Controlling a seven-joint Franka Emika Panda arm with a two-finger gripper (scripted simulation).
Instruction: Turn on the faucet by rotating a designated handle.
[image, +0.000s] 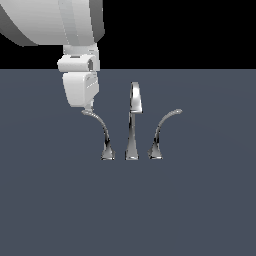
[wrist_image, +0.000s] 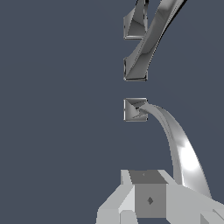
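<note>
1. The arm (image: 50, 20) is white, with broad, rounded, grey-shaded segments.
2. The gripper (image: 88, 109) has a blocky white body.
3. In the wrist view, a small dark diamond marks its grey face.

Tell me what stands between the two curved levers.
The tall straight spout stands between the handle and the mirror-image lever; the exterior view shows it plainly. Otherwise only bare dark surface.

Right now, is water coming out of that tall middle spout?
No water shows. The spout stands upright with nothing streaming from it, and the gripper is just at the tip of the handle.
</note>
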